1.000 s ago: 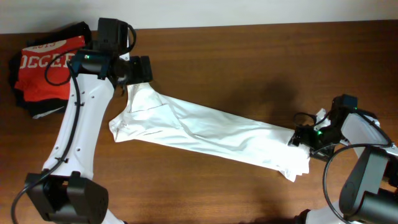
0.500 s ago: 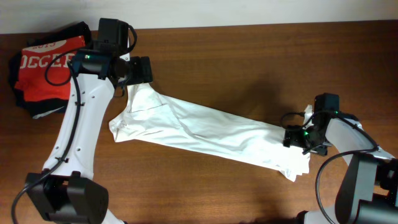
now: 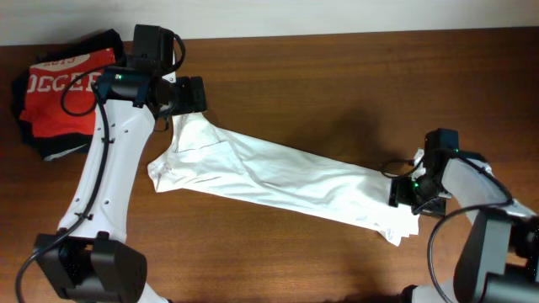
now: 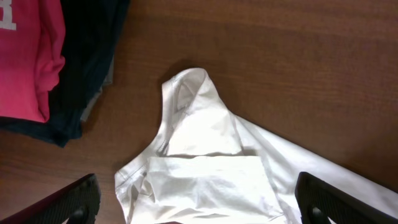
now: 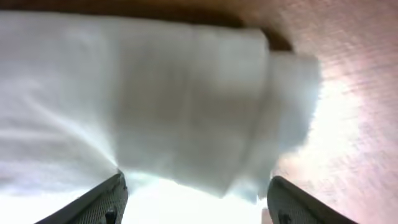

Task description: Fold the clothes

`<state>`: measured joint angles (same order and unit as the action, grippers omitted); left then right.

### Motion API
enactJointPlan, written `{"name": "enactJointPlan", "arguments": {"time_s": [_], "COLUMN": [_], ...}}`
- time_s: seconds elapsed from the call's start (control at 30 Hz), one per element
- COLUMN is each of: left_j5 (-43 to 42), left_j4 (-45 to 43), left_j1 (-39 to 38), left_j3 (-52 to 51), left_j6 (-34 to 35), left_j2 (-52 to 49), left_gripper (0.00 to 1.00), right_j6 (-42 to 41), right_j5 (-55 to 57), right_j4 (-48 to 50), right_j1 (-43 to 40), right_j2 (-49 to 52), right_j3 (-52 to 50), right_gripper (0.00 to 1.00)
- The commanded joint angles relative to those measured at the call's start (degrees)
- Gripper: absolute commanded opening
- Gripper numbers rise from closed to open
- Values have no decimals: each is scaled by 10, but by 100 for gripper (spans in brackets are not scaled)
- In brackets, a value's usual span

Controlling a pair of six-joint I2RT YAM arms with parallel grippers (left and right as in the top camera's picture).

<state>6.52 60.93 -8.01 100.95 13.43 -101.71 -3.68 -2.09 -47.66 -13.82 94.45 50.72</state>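
Note:
The clothes, a plain white T-shirt [image 3: 278,177], lie folded into a long band running diagonally from upper left to lower right. My left gripper [image 3: 187,97] hovers over the band's upper-left end, wide open. In the left wrist view its fingers [image 4: 68,202] stand either side of the folded white cloth [image 4: 205,168] without touching it. My right gripper [image 3: 406,192] sits low at the band's lower-right end. In the right wrist view the thick folded edge [image 5: 161,99] fills the frame and reaches between the fingers [image 5: 102,202], which stand apart.
A pile with a red shirt with white letters [image 3: 63,80] on dark garments [image 3: 34,135] lies at the table's back left corner, close to my left arm. It shows in the left wrist view as pink-red cloth [image 4: 25,56] and navy cloth [image 4: 87,68]. Bare wood [image 3: 337,84] surrounds the shirt.
My right gripper moved left onto the shirt's lower-right end, then settled slightly lower over it, its jaws a little narrower. The left arm and the shirt have not moved.

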Motion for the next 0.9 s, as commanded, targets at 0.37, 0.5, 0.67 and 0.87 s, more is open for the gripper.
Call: {"name": "enactJointPlan", "arguments": {"time_s": [0.37,0.5,0.67,0.87], "left_j5": [8,8,8,8], "left_j4": [0,0,0,0], "left_j1": [2,2,2,2], "left_j3": [-2,-2,-2,-2], "left_j6": [-3,-3,-3,-3], "left_j2": [0,0,0,0], "left_gripper": [99,99,99,99], "right_j6": [-30,-63,-63,-51], "right_j5": [8,8,8,-33], "right_j4": [66,98,96,80], "right_j1": [-32,-32,-32,-32], "right_j2": [-21,11,11,9], "right_j3": [-60,-68,-68,-46], "right_gripper": [29,34,55,69]}}
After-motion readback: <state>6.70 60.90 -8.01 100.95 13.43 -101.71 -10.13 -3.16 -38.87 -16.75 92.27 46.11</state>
